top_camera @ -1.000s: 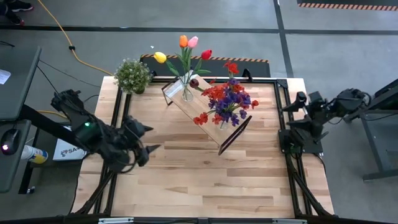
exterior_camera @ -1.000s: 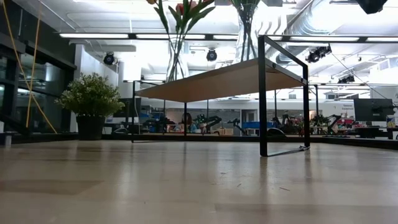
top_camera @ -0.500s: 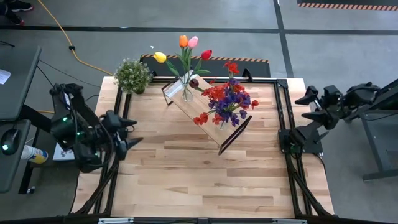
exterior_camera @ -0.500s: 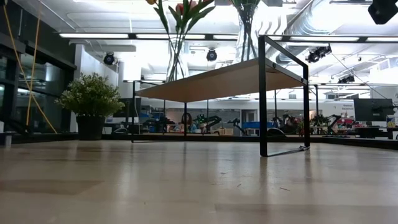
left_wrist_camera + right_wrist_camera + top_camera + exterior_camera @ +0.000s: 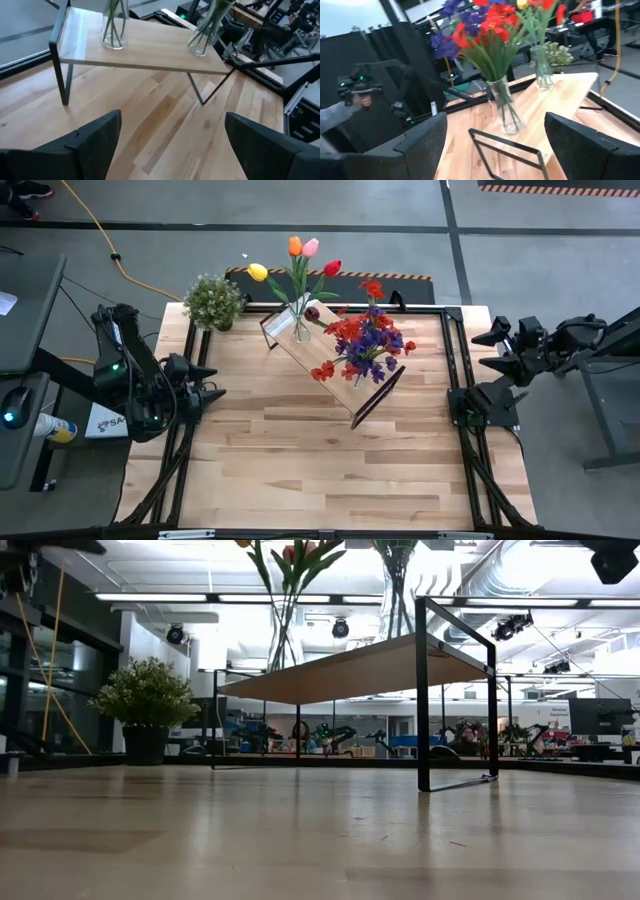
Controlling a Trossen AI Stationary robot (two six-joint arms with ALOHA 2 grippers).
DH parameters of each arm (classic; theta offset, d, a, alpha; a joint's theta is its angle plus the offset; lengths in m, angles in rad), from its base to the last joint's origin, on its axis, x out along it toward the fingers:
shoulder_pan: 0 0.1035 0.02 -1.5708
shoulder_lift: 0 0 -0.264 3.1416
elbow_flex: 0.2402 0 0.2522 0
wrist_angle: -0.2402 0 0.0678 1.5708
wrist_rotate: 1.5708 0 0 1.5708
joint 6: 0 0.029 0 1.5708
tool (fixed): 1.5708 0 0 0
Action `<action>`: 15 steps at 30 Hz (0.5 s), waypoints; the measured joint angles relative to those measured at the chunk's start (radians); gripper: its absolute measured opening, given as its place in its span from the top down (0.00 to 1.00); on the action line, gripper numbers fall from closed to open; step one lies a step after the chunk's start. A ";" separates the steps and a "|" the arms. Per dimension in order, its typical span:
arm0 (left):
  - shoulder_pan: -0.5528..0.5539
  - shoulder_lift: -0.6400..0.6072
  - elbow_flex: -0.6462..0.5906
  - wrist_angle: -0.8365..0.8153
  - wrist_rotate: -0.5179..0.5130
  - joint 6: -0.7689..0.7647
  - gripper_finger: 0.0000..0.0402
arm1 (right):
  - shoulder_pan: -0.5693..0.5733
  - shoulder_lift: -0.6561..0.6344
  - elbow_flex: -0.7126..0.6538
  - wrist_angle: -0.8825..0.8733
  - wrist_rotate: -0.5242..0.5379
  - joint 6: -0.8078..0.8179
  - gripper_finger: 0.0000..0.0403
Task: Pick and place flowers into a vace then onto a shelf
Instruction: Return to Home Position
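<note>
The shelf (image 5: 300, 350) stands on the butcher-block table and carries two glass vases on their bases. One vase (image 5: 301, 330) holds yellow, orange, pink, red and maroon tulips (image 5: 300, 255). The other vase (image 5: 506, 112) holds red and purple sprays (image 5: 365, 340). My left gripper (image 5: 215, 380) is open at the table's left edge, pointing toward the shelf (image 5: 145, 50). My right gripper (image 5: 478, 351) is open beyond the table's right edge, facing the sprays (image 5: 490, 30). In the low view the shelf (image 5: 350, 665) shows from below with both vases on it.
A bushy green potted plant (image 5: 213, 300) sits at the table's far left corner. A black frame (image 5: 455, 380) runs along the table's sides. Bare tabletop (image 5: 320, 470) lies on the near side of the shelf. A person's sleeve and hand (image 5: 350, 102) show beyond the table.
My left gripper has drawn back from over the table toward its left edge and a little toward the far side. My right gripper has pulled away toward the right edge. The shelf, vases and flowers have stayed put.
</note>
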 joint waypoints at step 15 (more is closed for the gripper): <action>0.002 -0.177 -0.325 0.345 -0.092 0.083 0.03 | 0.000 -0.002 0.000 0.037 0.054 -0.096 0.20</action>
